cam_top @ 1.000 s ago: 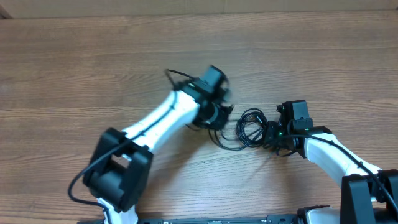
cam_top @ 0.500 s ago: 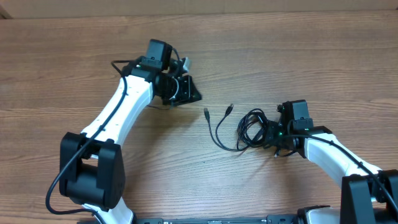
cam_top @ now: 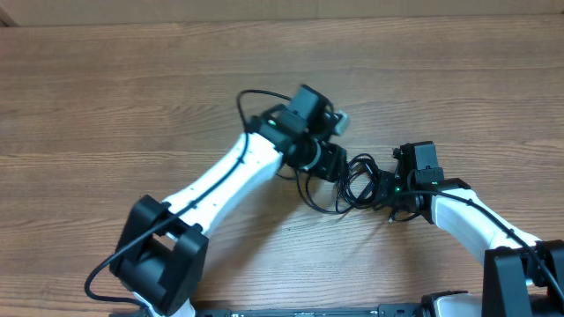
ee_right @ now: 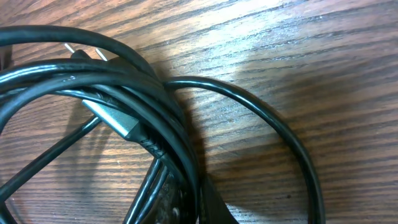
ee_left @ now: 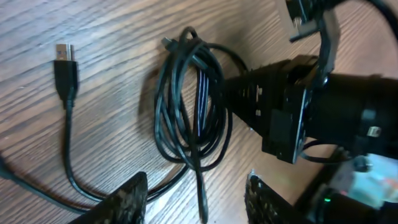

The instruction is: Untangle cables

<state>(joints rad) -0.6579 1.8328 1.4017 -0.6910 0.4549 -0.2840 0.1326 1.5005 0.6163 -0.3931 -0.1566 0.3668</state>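
Arms: two, white with black joints, both reaching toward the middle of the table (cam_top: 132,88).
Cables (cam_top: 352,180): one black coil of several turns, plus two loose strands curving out to its left. How many separate cables make up the coil cannot be told.
Plugs: one silver-tipped USB plug (ee_left: 64,59) lies flat on the wood at the end of one loose strand, apart from the coil. One grey plug (ee_right: 115,121) is caught among the turns.
Location of cables: on the wood between the two grippers.
Left gripper (ee_left: 198,196): released, fingers half open, poised over the lower end of the coil.
Right gripper (cam_top: 385,189): clenched on the cables at the right edge of the coil.
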